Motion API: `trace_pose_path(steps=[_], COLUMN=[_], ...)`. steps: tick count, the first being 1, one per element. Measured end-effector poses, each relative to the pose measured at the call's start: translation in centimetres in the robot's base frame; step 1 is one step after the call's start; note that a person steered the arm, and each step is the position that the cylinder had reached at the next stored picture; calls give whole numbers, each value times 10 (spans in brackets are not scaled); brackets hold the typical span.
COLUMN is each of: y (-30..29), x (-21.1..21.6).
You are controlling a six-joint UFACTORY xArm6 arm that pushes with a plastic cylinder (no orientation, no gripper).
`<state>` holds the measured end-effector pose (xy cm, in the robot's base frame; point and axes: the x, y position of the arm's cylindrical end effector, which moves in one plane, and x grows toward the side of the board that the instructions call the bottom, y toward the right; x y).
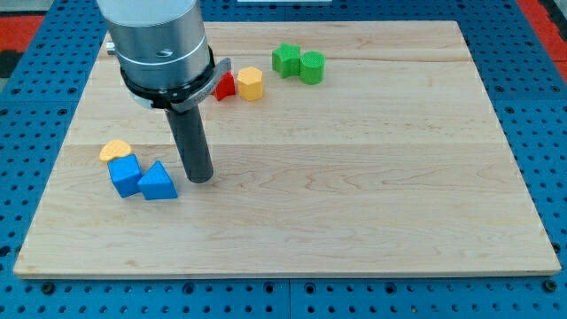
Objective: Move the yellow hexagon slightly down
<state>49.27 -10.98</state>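
Observation:
The yellow hexagon sits near the view's top, left of centre, touching a red block on its left. My tip rests on the board well below and left of the hexagon, just right of a blue triangle. The rod rises from the tip to the arm's grey body at the view's top left, which hides part of the red block.
A blue cube touches the blue triangle's left side, with a yellow-orange heart-shaped block just above it. A green star-like block and a green cylinder sit at the top, right of the hexagon. The wooden board lies on a blue pegboard.

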Motion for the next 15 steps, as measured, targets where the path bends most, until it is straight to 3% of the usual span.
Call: trace_pose_path(steps=[1,2,4,6,7,9,11,15], y=[-29,-18,111,131,137,63,54,34], x=[0,-19,-130,-144,-177,-183,-126,-128])
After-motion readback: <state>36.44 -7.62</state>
